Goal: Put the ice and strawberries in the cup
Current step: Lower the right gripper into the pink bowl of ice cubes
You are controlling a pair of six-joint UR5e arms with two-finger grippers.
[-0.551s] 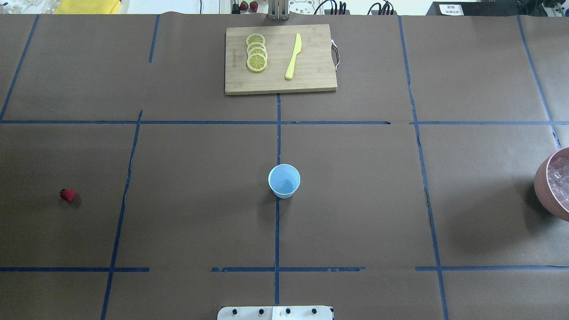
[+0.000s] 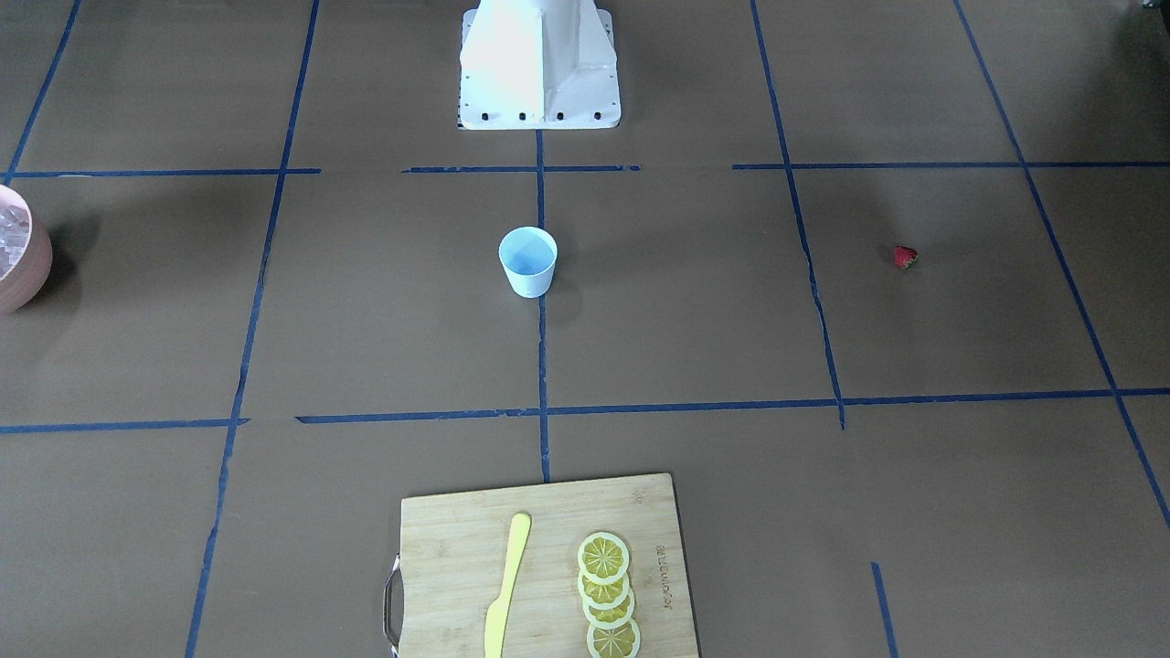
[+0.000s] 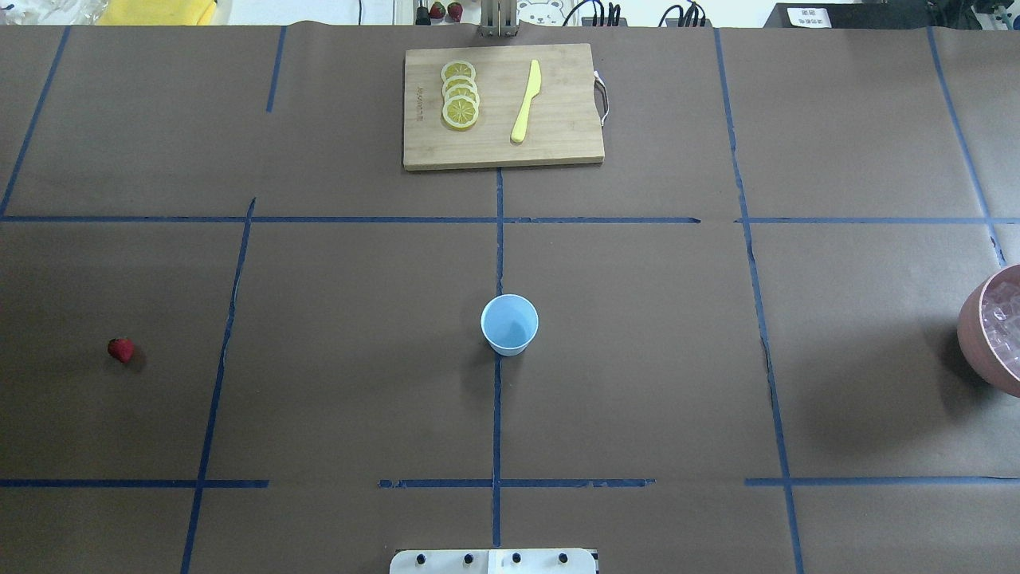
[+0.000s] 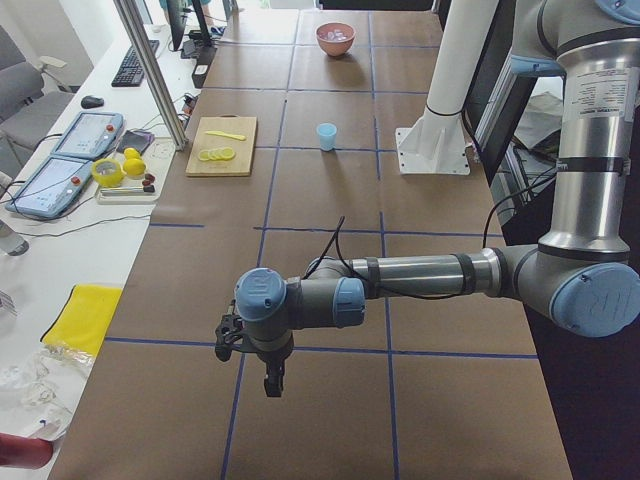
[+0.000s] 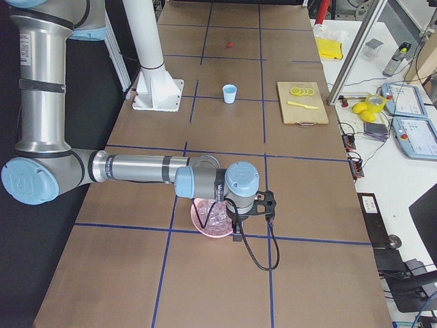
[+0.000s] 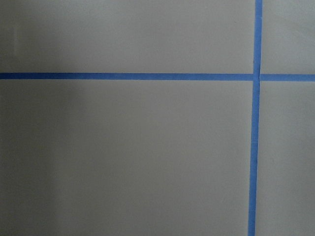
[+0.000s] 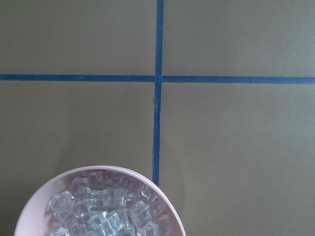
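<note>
The white cup [image 3: 509,324] with a pale blue inside stands upright at the table's middle; it also shows in the front view [image 2: 528,260]. The small red strawberry [image 3: 121,349] lies alone on the robot's left side. The ice [image 7: 106,209] fills a pink bowl [image 3: 976,335] at the robot's right edge. My left gripper [image 4: 270,385] hangs over bare table at the left end. My right gripper [image 5: 235,234] hangs over the pink bowl's far side. Both show only in the side views, so I cannot tell whether they are open or shut.
A wooden cutting board [image 3: 558,135] at the far middle holds several lemon slices [image 3: 460,96] and a yellow knife [image 3: 526,102]. The white robot base [image 2: 539,64] stands at the near edge. Blue tape lines cross the brown table cover.
</note>
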